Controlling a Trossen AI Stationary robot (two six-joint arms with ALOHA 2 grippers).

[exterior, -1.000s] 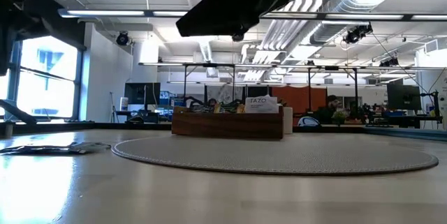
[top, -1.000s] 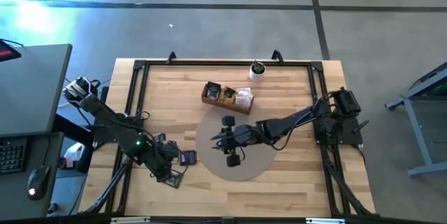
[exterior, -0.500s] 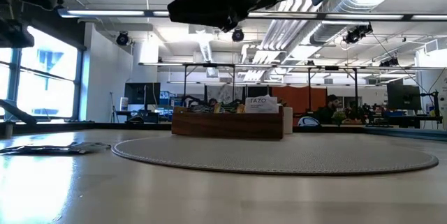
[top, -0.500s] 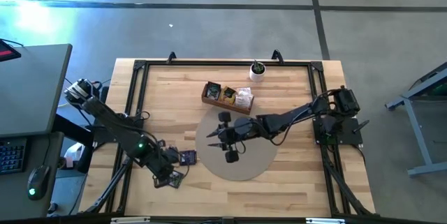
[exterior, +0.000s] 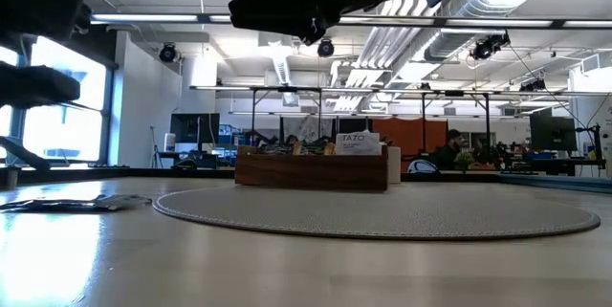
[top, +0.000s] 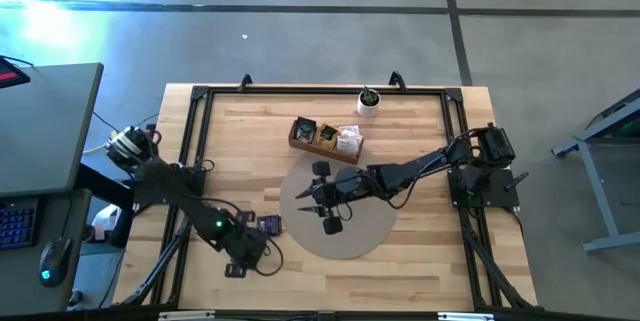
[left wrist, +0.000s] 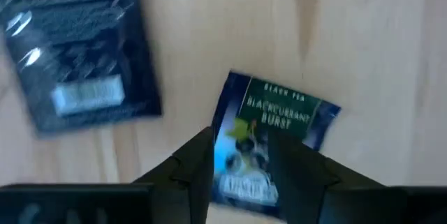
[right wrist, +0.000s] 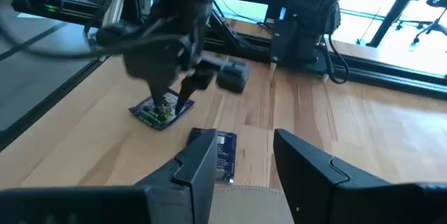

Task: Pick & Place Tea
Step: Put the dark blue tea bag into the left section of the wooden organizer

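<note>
Two tea sachets lie flat on the wooden table near its front left. One is blue and green (left wrist: 276,123), and my left gripper (left wrist: 241,147) stands open right over it, fingers pointing down, one on each side of its lower part. From the right wrist view this gripper (right wrist: 178,100) reaches down to that sachet (right wrist: 157,112). The other, dark sachet (top: 268,224) lies beside it, untouched. My right gripper (top: 325,201) hovers open over the round grey mat (top: 360,236) with nothing between its fingers. My left gripper comes at the blue and green sachet from above, its open fingertips (left wrist: 202,155) down at the sachet's lower half (left wrist: 244,175). The sachet lies flat on the table. Whether the fingertips touch it, I cannot tell.
A wooden box (top: 325,136) with more sachets stands behind the mat, seen also in the low view (exterior: 313,168). A small white cup with a plant (top: 369,101) stands at the far edge. Black frame rails (top: 190,161) border the table.
My left gripper has gone toward the table's near edge and down, from beside the dark sachet onto the blue and green one, and its arm has swung round. My right gripper has shifted slightly toward the far edge, then held still.
</note>
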